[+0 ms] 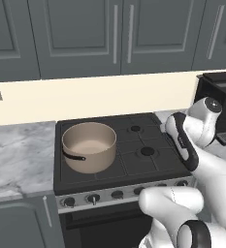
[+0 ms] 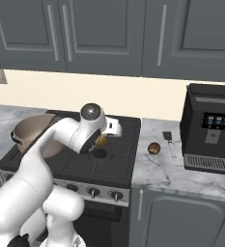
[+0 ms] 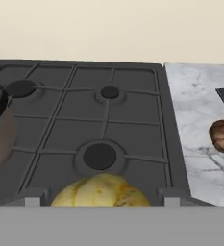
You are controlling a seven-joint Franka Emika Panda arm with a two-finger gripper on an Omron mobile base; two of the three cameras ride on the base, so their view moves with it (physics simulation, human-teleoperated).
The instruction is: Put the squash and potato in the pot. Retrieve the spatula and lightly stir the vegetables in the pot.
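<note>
The pot (image 1: 89, 147) stands on the front left burner of the dark stove (image 1: 134, 160). It is upright, its pale inside looks bare, and its thin dark handle (image 1: 73, 156) curves out on the side toward the camera in the left base view. In the right base view the pot (image 2: 29, 129) is partly hidden behind the white arm (image 2: 46, 149).

The arm bends over the right half of the stove. In the right base view a bit of yellow, the squash (image 2: 102, 140), shows just under the hand, above the front right burner (image 2: 99, 153). In the hand view the squash (image 3: 101, 191) sits at the bottom middle, yellow with pale stripes, right between the two small finger tips (image 3: 32, 201). The fingers stand wide, one at each side of the squash. I cannot tell for sure whether they press on it or whether it is lifted off the stove.

The potato (image 2: 154, 148) lies on the marble table (image 2: 181, 176) to the right of the stove, near its edge. In the hand view it (image 3: 223, 136) is a brown lump at the right border. The spatula (image 2: 170, 141) lies just beside the potato, between it and the black coffee machine (image 2: 209, 128), with its dark blade toward the wall. Grey cabinets (image 1: 119, 34) hang above.
</note>
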